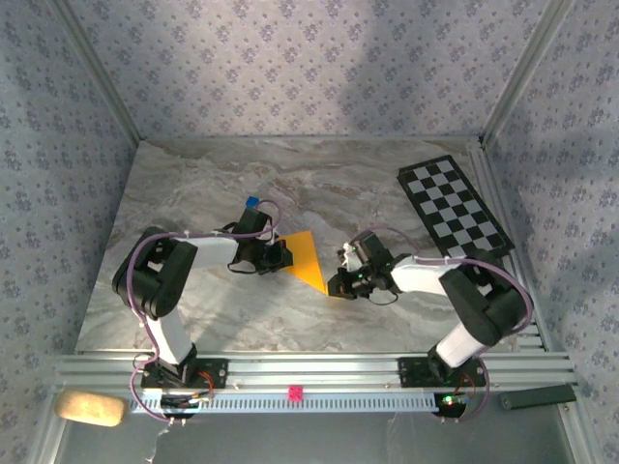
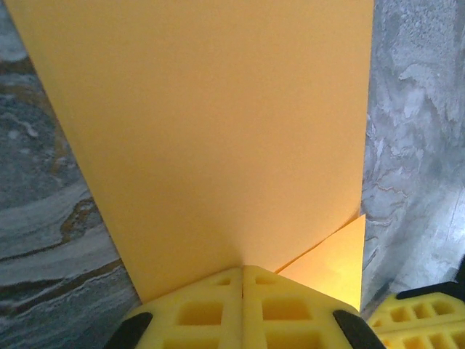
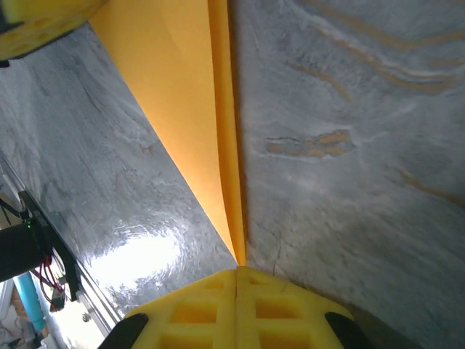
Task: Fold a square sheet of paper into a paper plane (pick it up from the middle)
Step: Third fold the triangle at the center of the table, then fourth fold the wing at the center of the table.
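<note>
While my left hand (image 2: 242, 275) pinches the wide end of the sheet of paper (image 2: 218, 131), my right hand (image 3: 236, 275) pinches its narrow tip, the fold running straight ahead of it.

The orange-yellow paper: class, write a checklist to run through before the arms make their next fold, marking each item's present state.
1. Left fingers shut on the paper, at its edge: ok.
2. Right fingers shut on its pointed corner: ok.
3. Paper already folded, layers showing: ok.
4. Crease pressed sharp: cannot tell.
5. Blue cube apart from the paper: ok.
6. Checkered board well aside: ok.
</note>
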Controlling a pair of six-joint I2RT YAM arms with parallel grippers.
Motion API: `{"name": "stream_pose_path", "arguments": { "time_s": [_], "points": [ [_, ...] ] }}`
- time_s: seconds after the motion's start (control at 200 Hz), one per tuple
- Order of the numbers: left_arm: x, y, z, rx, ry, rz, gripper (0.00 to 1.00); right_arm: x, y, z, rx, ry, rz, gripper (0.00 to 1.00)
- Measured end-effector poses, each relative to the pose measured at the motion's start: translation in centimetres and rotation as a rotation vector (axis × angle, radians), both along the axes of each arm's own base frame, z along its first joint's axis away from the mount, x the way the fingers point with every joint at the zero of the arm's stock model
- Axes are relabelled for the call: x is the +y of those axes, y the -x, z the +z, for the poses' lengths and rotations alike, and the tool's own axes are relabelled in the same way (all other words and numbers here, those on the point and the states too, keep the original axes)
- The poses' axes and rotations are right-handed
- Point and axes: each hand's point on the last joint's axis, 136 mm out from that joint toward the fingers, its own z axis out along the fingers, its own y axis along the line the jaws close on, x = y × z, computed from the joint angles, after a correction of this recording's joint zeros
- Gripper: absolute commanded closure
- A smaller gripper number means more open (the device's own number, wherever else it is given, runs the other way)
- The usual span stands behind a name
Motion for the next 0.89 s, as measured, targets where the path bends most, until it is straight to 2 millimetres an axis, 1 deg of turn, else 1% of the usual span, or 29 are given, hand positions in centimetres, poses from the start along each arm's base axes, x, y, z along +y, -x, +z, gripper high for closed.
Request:
{"name": "stream_pose_path", "arguments": {
  "time_s": [0.16, 0.295, 0.375, 0.475, 0.525, 0.645, 0.72, 0.8, 0.84, 0.895],
  "points": [
    [-0.5, 0.4, 0.0, -0.001, 0.004, -0.018, 0.94, -0.7, -1.3, 2.9, -0.098, -0.012, -0.046, 0.89],
    [-1.7, 1.9, 0.0, 0.008, 0.013, -0.049, 0.92, -1.8, -2.0, 3.6, -0.147, 0.025, -0.092, 0.81],
    [-2.4, 3.1, 0.0, 0.016, 0.019, -0.067, 0.86, -2.2, -2.3, 3.7, -0.161, 0.045, -0.113, 0.75],
    [-2.8, 4.2, 0.6, 0.017, 0.025, -0.068, 0.76, -2.6, -2.6, 3.8, -0.176, 0.060, -0.135, 0.69],
    [-2.7, 4.5, 1.0, 0.014, 0.023, -0.055, 0.70, -2.7, -2.7, 3.8, -0.180, 0.068, -0.145, 0.68],
    [-2.2, 3.8, 2.9, -0.057, 0.020, -0.015, 0.61, -3.1, -3.1, 3.6, -0.197, 0.098, -0.175, 0.65],
    [-1.7, 2.8, 4.7, -0.129, 0.023, 0.017, 0.54, -3.2, -3.4, 3.5, -0.204, 0.117, -0.203, 0.64],
    [-1.2, 1.9, 6.2, -0.187, 0.027, 0.047, 0.47, -3.2, -3.7, 3.5, -0.220, 0.128, -0.222, 0.62],
    [-0.8, 1.5, 6.7, -0.212, 0.027, 0.059, 0.45, -3.0, -3.7, 3.6, -0.228, 0.126, -0.225, 0.62],
    [0.0, 1.2, 7.0, -0.228, 0.024, 0.075, 0.44, -2.5, -3.7, 3.8, -0.241, 0.117, -0.221, 0.61]
  ]
}}
